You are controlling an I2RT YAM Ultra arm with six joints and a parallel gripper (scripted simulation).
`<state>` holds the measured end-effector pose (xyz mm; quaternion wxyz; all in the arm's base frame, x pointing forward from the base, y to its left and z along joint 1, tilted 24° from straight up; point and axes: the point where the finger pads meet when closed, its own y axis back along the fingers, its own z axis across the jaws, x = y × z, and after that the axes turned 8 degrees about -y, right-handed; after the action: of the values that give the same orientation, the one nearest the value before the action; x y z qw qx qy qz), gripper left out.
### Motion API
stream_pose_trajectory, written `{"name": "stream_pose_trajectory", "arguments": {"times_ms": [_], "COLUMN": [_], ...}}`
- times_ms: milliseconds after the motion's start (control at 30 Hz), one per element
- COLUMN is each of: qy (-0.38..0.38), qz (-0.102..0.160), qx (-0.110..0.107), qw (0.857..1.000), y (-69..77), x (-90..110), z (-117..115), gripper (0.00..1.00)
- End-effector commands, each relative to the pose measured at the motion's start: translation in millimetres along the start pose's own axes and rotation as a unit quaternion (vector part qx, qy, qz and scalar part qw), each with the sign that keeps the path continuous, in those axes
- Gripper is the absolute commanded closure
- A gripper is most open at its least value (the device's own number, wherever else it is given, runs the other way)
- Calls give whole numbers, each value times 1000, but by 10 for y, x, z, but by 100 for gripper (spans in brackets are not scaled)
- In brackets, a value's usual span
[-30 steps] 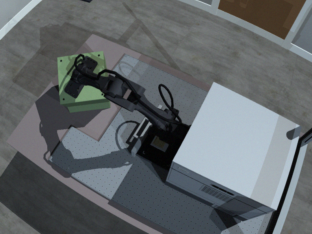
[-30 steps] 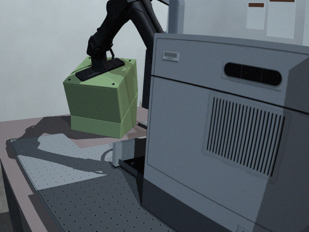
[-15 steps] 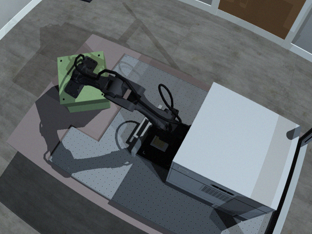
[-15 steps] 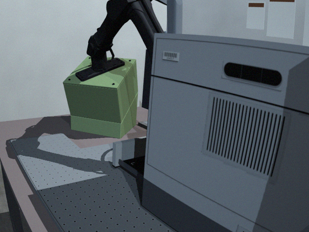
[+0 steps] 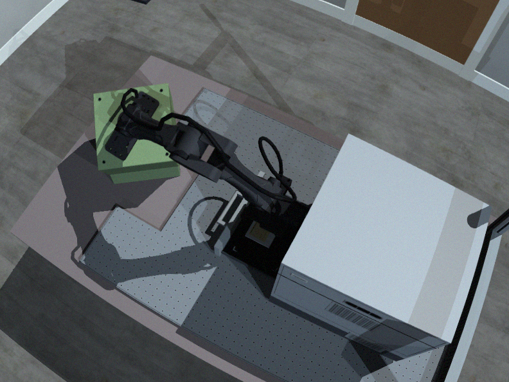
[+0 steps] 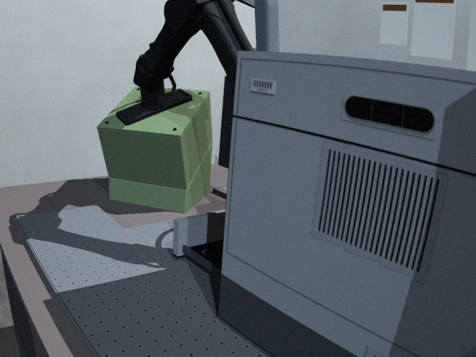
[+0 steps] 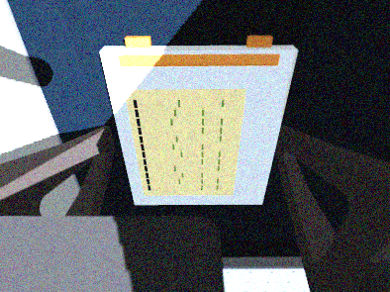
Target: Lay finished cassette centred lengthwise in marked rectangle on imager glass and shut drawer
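Note:
FINISHED, a pale flat cassette with a yellow gel window and an orange strip at its far end, is held just over the dark glass of IM's drawer. The drawer stands pulled out of IM, a big white box; the drawer's pale front panel faces the arm. My gripper is closed on the cassette. Its dark fingers grip the cassette by its long edges. The exterior view hides the cassette behind IM.
The arm's base sits on a green pedestal at the table's left. A perforated grey breadboard lies under IM and the drawer. A post rises behind IM.

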<state>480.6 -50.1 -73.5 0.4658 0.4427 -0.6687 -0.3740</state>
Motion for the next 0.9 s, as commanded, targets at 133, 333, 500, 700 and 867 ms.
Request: {"name": "stream_pose_trajectory", "arguments": {"times_ms": [133,333,500,700,867], "qy": [0,4,0,3,6], "qz": [-4,-11,-12,-13,-13], "qx": [6,22,29,36,38], "qw": [1000,1000,1000,999,999], "y": [51,91,60,58,42], "x": [-29,-48,-77,-76,-73], "z": [-54,-56,-180,-180,-113], "gripper": [9,9,9,9,9]}}
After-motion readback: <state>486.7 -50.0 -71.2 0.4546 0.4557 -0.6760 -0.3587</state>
